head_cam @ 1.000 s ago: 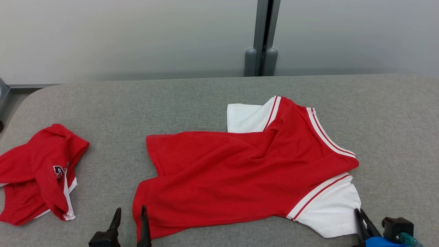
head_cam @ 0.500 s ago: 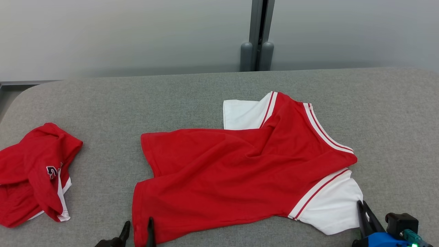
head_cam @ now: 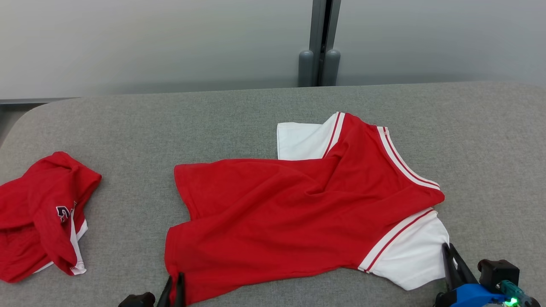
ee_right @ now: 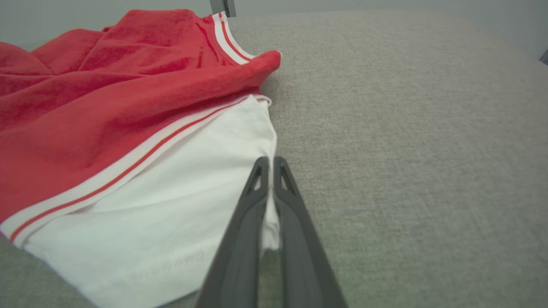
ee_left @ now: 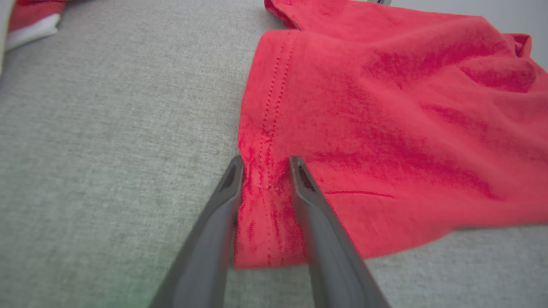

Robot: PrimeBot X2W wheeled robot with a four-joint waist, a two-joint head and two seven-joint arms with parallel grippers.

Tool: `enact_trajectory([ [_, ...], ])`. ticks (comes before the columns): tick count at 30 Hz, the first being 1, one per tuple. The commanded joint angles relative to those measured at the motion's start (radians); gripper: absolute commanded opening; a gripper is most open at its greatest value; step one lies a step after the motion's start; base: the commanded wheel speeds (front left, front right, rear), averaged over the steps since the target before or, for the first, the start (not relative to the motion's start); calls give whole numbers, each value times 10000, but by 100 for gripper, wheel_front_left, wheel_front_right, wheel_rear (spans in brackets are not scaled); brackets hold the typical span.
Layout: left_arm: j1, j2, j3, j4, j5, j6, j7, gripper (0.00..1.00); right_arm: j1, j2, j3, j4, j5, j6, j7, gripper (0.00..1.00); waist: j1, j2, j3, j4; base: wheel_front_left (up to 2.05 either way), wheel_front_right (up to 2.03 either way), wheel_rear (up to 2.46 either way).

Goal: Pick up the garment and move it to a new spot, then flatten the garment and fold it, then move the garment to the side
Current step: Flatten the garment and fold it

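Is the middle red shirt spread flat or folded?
Partly folded: the red shirt lies wrinkled, one flap doubled over a white sleeve.

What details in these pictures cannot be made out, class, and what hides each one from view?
- Crumpled red garment, head view: folds hide most of its dark print, and the left edge cuts it off.
- Left hand, left wrist view: the fingers flank the red jersey's hem; whether they pinch it is unclear.
- Right hand, right wrist view: shut on the white sleeve; the fingers hide how much cloth is caught.
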Motion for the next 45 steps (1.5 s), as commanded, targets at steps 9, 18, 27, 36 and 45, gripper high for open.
enact_trajectory([
  [9, -292, -9, 78, -224, 140, -184, 13, 0, -134, 9, 50, -684, 392, -10, -6, 0, -1, 0, -150, 11, 0, 0, 0],
  [18, -822, -9, 805, -3284, 1196, -632, 5, 0, -847, -89, 465, -3572, 1783, -5, -6, 0, -1, 0, -704, 2, 0, 0, 0],
  [27, -3245, 1079, 366, -5642, 1606, -783, 5, 0, -2982, -1202, 714, -5727, 2555, -5, -4, 0, -1, 0, -1059, -56, 0, 0, 0],
  [36, -5244, 2179, -72, -5742, 1203, -786, 134, 0, -4977, -2154, 1115, -5778, 2855, -5, -3, 0, -1, 0, -1103, -155, 0, 0, 0],
  [45, -6878, 2063, -179, -4375, 1096, -667, 477, 0, -6900, -2737, 1937, -4072, 2428, -5, -4, 0, -1, 0, 189, -318, 0, 0, 0],
])
